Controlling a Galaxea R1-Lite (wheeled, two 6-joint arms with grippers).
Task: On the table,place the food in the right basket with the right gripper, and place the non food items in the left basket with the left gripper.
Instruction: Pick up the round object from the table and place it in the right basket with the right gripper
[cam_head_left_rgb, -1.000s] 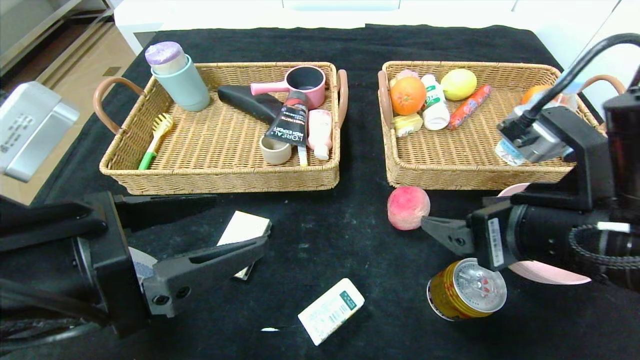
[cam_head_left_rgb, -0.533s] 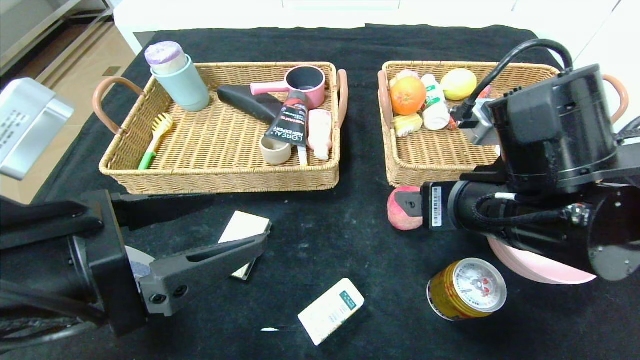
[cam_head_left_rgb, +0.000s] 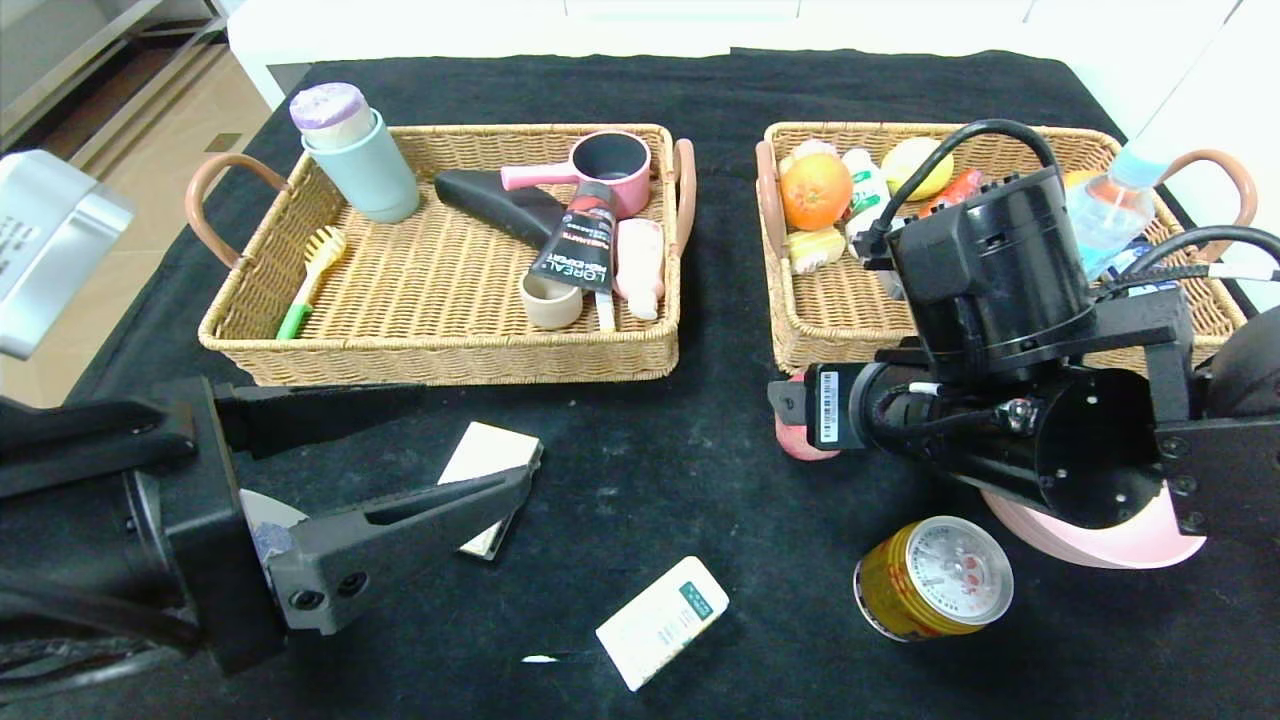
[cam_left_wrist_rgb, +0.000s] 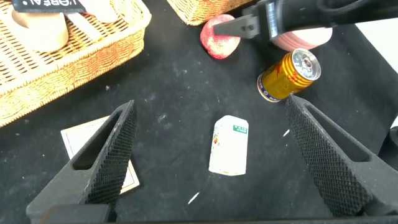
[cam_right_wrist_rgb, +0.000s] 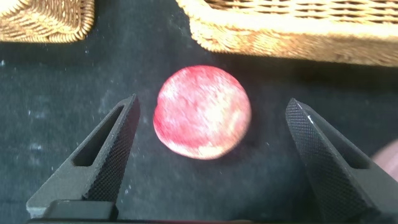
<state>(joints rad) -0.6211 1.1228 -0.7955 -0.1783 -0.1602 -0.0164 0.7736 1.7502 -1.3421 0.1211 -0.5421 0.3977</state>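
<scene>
1. While the right gripper (cam_right_wrist_rgb: 205, 124) hangs just above the red-pink fruit (cam_right_wrist_rgb: 202, 111), its two fingers are spread wide with the fruit between them, and neither finger touches it.
2. Seen from the head camera, that fruit (cam_head_left_rgb: 795, 445) lies on the black table (cam_head_left_rgb: 640, 470) just in front of the near left corner of the right basket (cam_head_left_rgb: 1000, 345), mostly hidden by the right arm.
3. Nearer the robot than the fruit, the gold can (cam_head_left_rgb: 933, 578) stands upright, its silver top facing the camera.
4. Right of the can, the pink bowl (cam_head_left_rgb: 1100, 530) shows only as a rim under the arm.
5. Left of the can lies the white packet (cam_head_left_rgb: 662, 621) with a green label.
6. Farther left of the fruit, the left gripper (cam_head_left_rgb: 430, 450) hovers low with its claw spread and nothing between the fingers; the flat cream box (cam_head_left_rgb: 488, 462) lies partly under the near finger.
7. Behind the left gripper sits the left basket (cam_head_left_rgb: 440, 350).
</scene>
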